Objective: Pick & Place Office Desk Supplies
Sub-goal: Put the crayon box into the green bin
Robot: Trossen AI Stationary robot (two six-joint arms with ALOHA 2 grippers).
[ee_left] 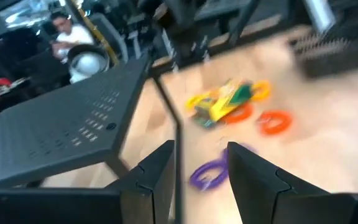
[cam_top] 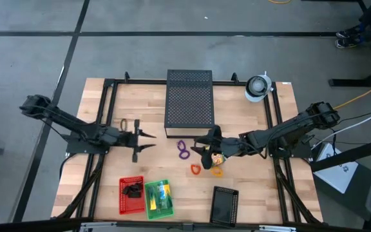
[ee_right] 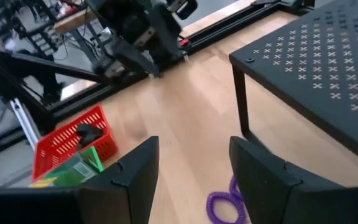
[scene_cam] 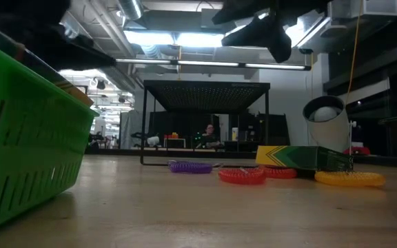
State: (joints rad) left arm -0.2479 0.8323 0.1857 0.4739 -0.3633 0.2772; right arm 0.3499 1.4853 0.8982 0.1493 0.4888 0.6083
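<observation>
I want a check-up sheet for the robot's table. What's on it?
Surface: wooden table.
Job's things: crayon box among orange rings; purple ring; green basket with crayons; red basket with clips.
Clutter: black mesh stand, small black tray, white lamp.
Grippers: left gripper open, empty; right gripper open, above the rings.
Cables: yellow cable right of the table.
Surroundings: person beyond the table.

dark jointed arms, seemingly matte black claws

We see a red basket (cam_top: 131, 194) beside a green basket (cam_top: 158, 198). Purple (cam_top: 183, 149), orange (cam_top: 196, 169) and yellow (cam_top: 217, 171) rings surround a yellow-and-green crayon box (ee_left: 222, 106); the black box (cam_top: 189, 102) is perforated.
</observation>
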